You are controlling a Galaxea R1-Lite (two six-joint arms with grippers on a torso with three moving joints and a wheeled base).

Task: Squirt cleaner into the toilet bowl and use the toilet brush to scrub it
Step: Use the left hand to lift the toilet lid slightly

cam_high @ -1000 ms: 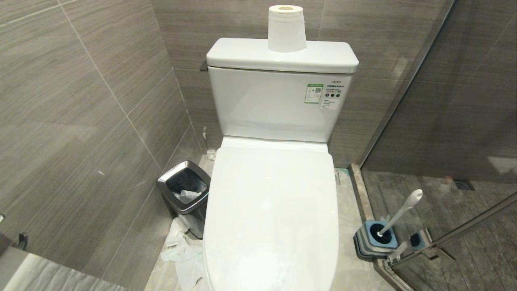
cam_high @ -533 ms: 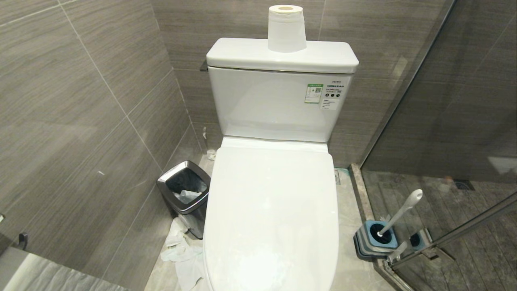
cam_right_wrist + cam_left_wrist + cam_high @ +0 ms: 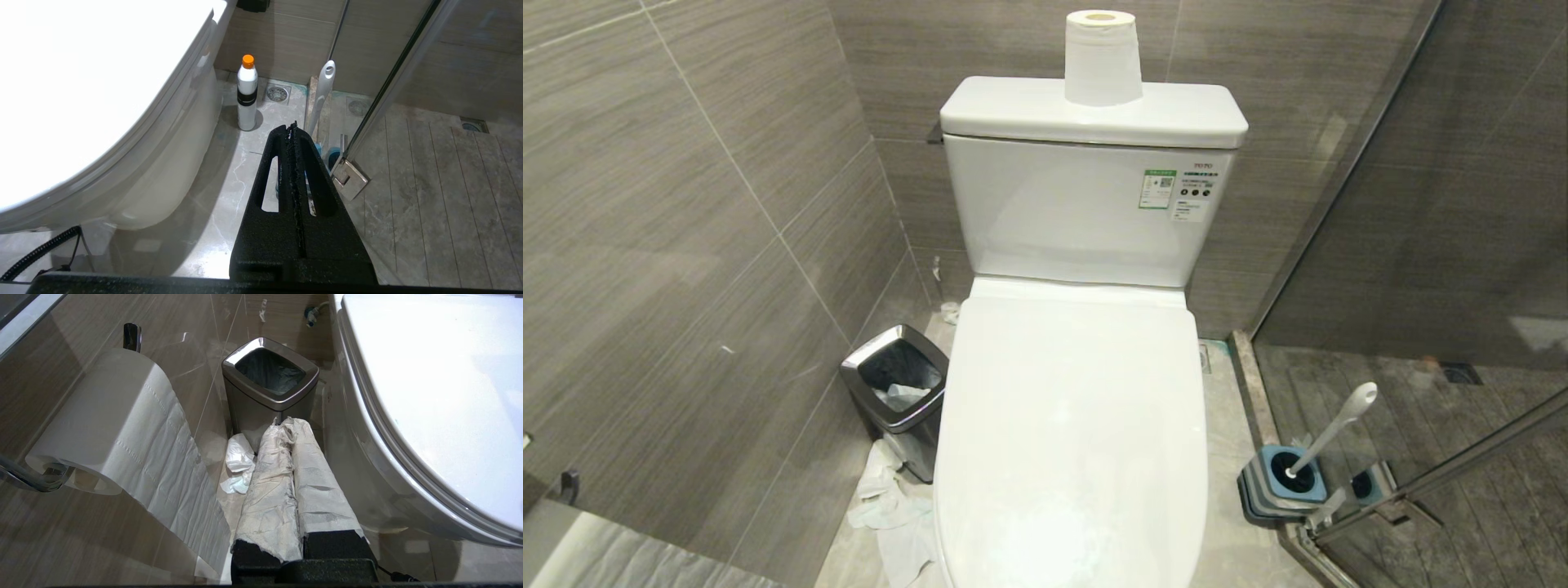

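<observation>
Toilet bowl (image 3: 1070, 441) sits straight ahead of me with its lid down flat, the tank behind it at twelve o'clock and a paper roll (image 3: 1102, 57) standing on the tank lid. Neither of my arms shows in the head view; both hang low at my sides.

My left gripper (image 3: 288, 428) points along the floor beside the toilet's left flank, its two fingers wrapped in white paper and pressed together, holding nothing. Just past its tips stands a steel-rimmed bin (image 3: 269, 384), with crumpled tissue (image 3: 239, 461) on the floor beside the fingers. A toilet roll on a wall holder (image 3: 102, 420) hangs off at ten o'clock from that gripper.

My right gripper (image 3: 292, 130) is closed too, black fingers meeting in one seam, empty. Ahead of it at eleven o'clock stands the cleaner bottle (image 3: 247, 94), white with an orange cap, upright on the floor close to the toilet's base. The toilet brush (image 3: 322, 94) leans in its blue holder (image 3: 1286, 482) just beyond the fingertips, beside the glass shower door's hinge (image 3: 349, 177).
</observation>
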